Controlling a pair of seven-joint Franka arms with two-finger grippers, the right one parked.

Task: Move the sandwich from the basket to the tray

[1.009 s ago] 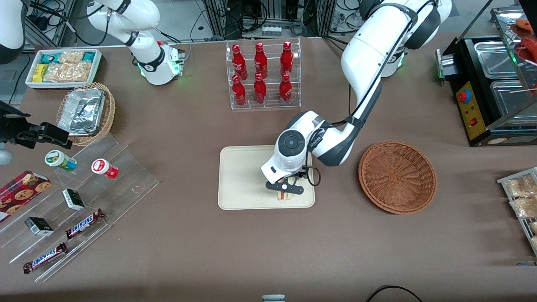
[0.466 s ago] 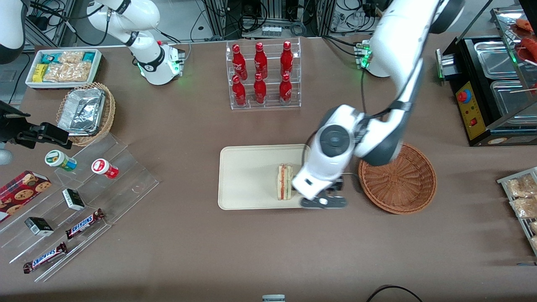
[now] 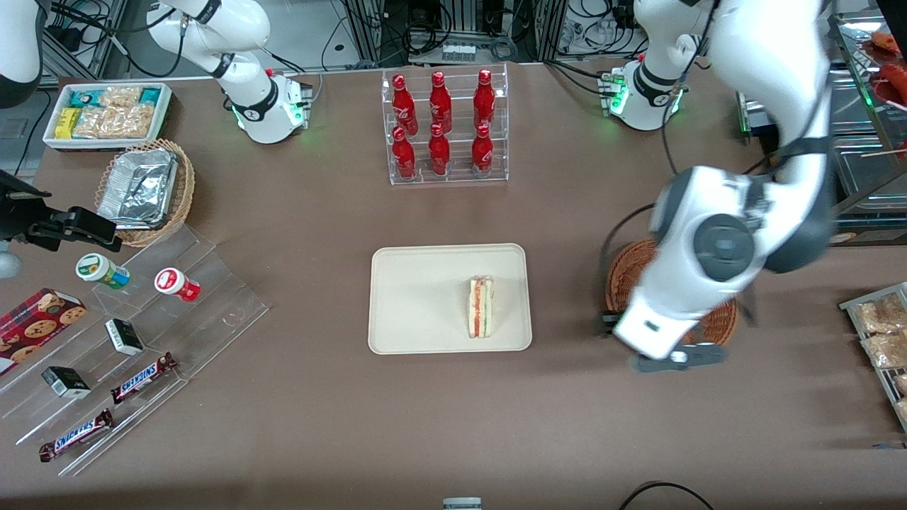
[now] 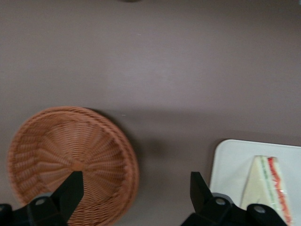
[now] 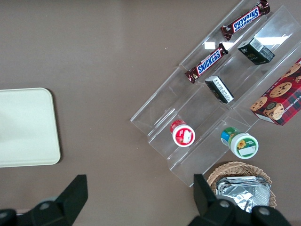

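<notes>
sandwich (image 3: pixel 480 307) lying on tray (image 3: pixel 414 297) | tool (image 3: pixel 678 358) spread, holding nothing, above the wicker basket (image 3: pixel 629 273) rim nearest the tray

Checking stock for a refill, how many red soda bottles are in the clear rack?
6: the red soda bottles fill the clear acrylic rack, three on its upper step, three on its lower. The open gripper hangs by the brown wicker basket.

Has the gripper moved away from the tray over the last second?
Yes. The open gripper has left the sandwich on the tray and swung toward the working arm's end, now over the basket.
</notes>
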